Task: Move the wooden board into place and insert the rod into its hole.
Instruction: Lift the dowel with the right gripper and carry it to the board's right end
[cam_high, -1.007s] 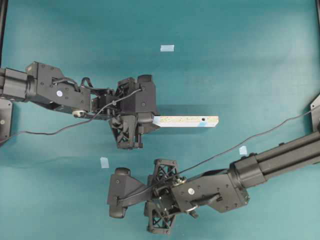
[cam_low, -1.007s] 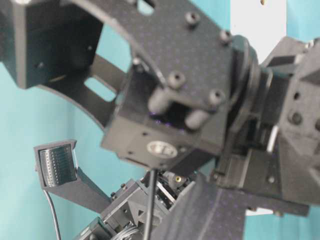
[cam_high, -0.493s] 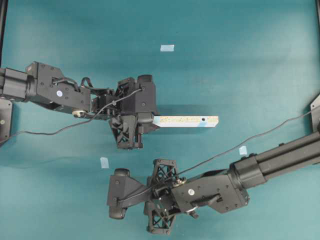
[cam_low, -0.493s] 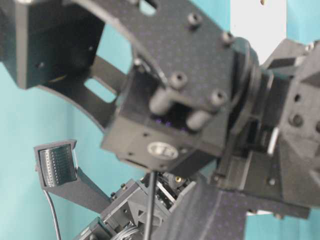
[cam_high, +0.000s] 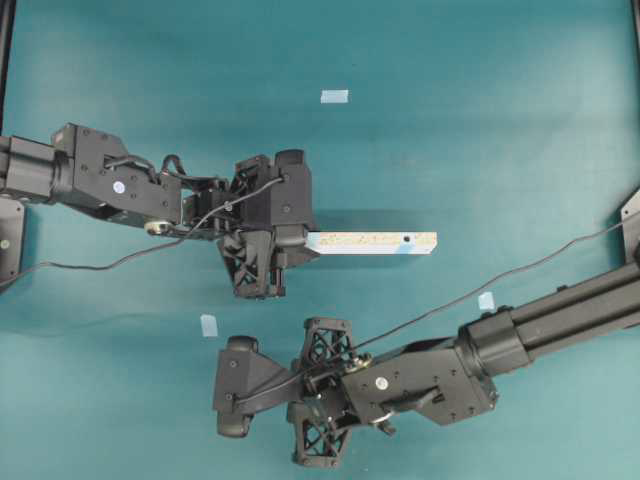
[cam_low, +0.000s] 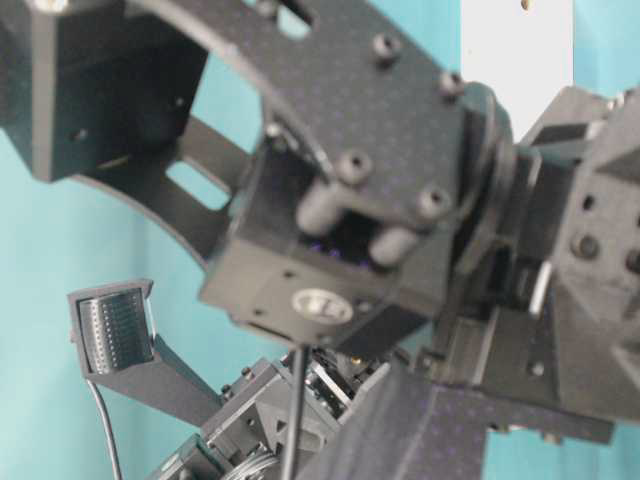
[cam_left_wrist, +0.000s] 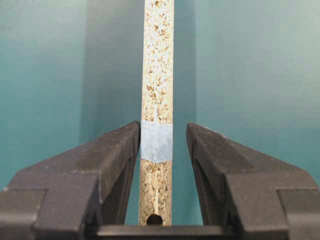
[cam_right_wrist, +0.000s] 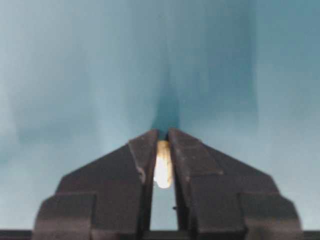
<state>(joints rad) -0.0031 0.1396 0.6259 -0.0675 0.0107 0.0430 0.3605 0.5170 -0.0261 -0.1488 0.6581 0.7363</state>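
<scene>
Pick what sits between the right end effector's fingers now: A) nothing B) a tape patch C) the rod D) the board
C: the right wrist view shows the rod, small and cream, pinched between the fingers of the right end effector; the board is at the left end effector.

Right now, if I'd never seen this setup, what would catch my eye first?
Probably the long pale speckled wooden board jutting rightward from the left gripper at the middle of the teal table, a small dark hole near its free end. Then the tiny cream wooden rod, pinched between the right gripper fingers low over the table.
</scene>
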